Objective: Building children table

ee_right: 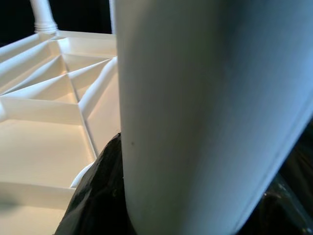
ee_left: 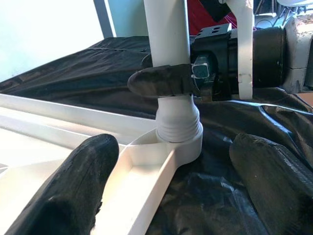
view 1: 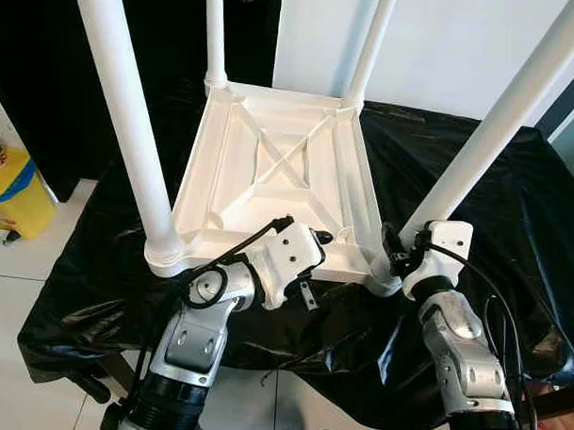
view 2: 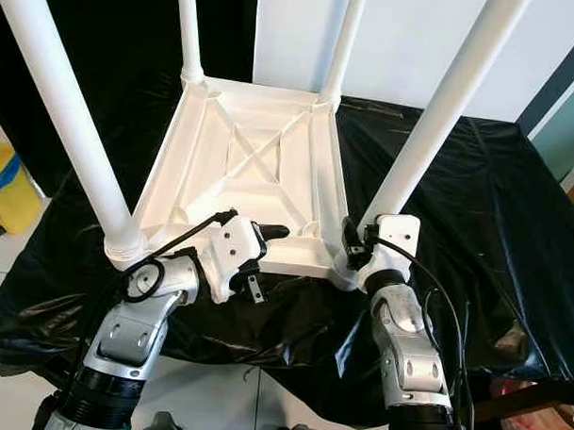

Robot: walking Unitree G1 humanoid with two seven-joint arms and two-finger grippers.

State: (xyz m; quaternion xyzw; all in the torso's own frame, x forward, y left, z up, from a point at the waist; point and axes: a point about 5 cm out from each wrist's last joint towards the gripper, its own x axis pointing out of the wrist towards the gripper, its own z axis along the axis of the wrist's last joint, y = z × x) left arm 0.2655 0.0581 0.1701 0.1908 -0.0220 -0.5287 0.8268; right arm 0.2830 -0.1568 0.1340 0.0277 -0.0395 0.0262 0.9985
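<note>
Left wrist view: right gripper jaws clamped on smooth white tubular leg; left gripper jaws apart over ribbed tabletop.

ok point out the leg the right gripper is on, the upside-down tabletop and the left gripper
near right table leg (view 1: 478, 151), left eye view, middle of the white tube
upside-down tabletop (view 1: 279, 163), left eye view, centre of the ribbed cross
left gripper (ee_left: 171, 191), left wrist view, midway between its two black fingertips
</note>
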